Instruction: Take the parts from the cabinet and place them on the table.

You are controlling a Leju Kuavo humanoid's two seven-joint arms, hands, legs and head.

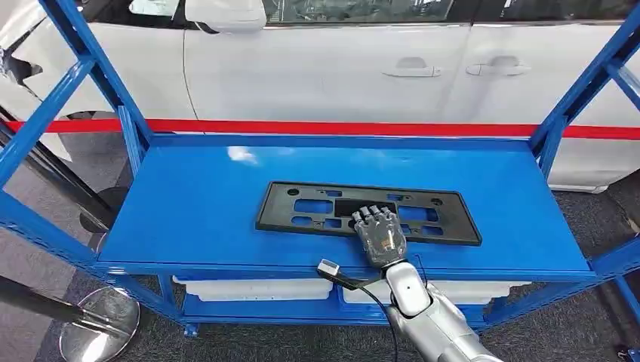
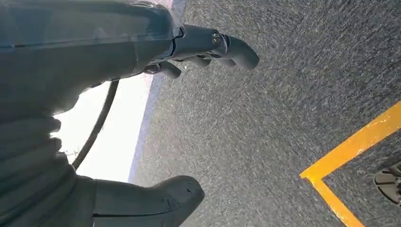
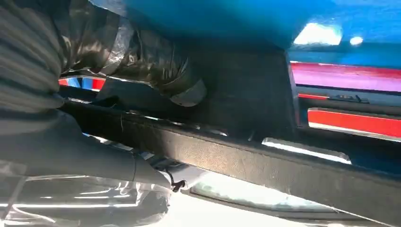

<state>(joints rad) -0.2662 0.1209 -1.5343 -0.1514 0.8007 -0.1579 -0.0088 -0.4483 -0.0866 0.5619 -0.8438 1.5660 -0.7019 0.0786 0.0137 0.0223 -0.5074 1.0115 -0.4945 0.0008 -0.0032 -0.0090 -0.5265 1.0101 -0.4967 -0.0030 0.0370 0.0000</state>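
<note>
1. The part (image 1: 368,213), a flat black slotted plate, is held lengthwise over the top shelf (image 1: 189,219) of the blue cabinet, nearer the front edge than the back; its front side is raised off the shelf, with the thumb already beneath it.
2. The right hand (image 1: 380,232) rests over the part's front edge, right of its middle, palm down. The right wrist view shows the thumb under the front rim and the fingers (image 3: 156,71) on top, so the hand appears clamped on the part.
3. This hold suits a thin plate: pinching the near rim should let it be lifted higher or drawn forward off the shelf.
4. The left hand (image 2: 142,94) hangs above the grey floor (image 2: 265,123), fingers apart and holding nothing.
5. Blue uprights (image 1: 573,98) stand at both shelf ends, well apart from the part. The front side is open, so the likely way out is toward the robot.
6. A white car (image 1: 340,68) stands just behind the cabinet, leaving no exit rearward.
</note>
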